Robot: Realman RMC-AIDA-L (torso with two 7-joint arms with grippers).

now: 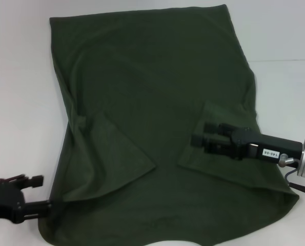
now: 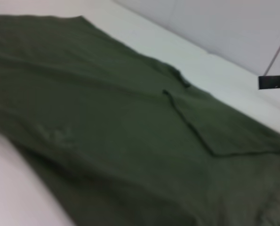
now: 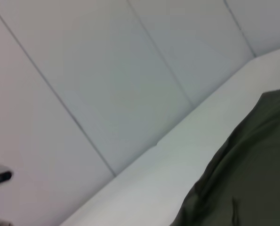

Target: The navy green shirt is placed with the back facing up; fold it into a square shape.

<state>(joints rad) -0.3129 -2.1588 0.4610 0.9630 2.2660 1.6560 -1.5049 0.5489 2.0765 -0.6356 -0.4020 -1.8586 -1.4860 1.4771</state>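
The navy green shirt [image 1: 152,92] lies spread flat on the white table [image 1: 19,102], plain side up. Both short sleeves are folded inward over the body, one at the left [image 1: 116,154] and one at the right [image 1: 219,159]. My right gripper [image 1: 203,134] hovers open over the folded right sleeve, pointing left, with nothing between its fingers. My left gripper [image 1: 39,193] sits open at the shirt's near left corner, its lower finger [image 1: 43,207] touching the fabric edge. The left wrist view shows the shirt [image 2: 107,141] with a folded sleeve [image 2: 224,127]. The right wrist view shows only a shirt edge [image 3: 243,188].
Bare white table surface [image 1: 285,87] surrounds the shirt on the left, right and far sides. A white panelled wall [image 3: 107,70] stands behind the table. The shirt's neckline lies close to the table's front edge.
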